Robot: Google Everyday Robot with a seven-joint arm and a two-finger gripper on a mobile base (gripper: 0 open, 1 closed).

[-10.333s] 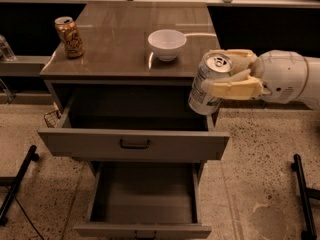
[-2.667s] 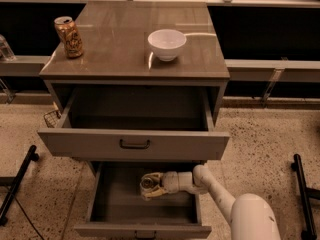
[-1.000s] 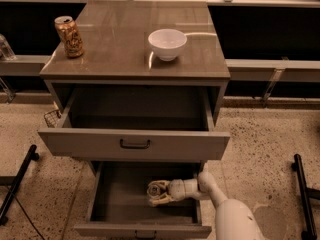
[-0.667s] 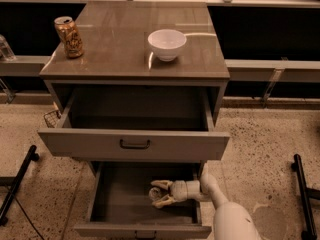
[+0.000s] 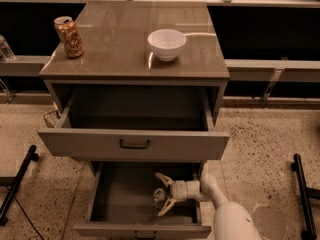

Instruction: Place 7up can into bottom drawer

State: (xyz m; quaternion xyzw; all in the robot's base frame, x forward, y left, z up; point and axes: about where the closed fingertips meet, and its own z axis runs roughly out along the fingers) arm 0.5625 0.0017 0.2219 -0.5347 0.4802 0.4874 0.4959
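7up can stands upright on the floor of the bottom drawer, right of the drawer's middle and toward its front panel. Your gripper is down inside that drawer with it, reaching in from 3 o'clock of the can. Its two fingers are spread wide apart: one fingertip sits at 12 o'clock of the can and the other at 6 o'clock, so the can stands in the gap between them. You cannot tell whether either finger touches it, but they are not closed on it. The white arm runs from the gripper's wrist toward 5 o'clock and leaves the frame at the lower edge. The bottom drawer is pulled out. At 12 o'clock above it, the upper drawer with a dark bar handle is also pulled out and overhangs the back of the lower one. On the cabinet top you have a white bowl near the middle. A brown-gold can stands at 9 o'clock of the bowl, near the left edge and well apart from it. Speckled floor surrounds the cabinet, with a black stand leg at 9 o'clock and another at 3 o'clock.
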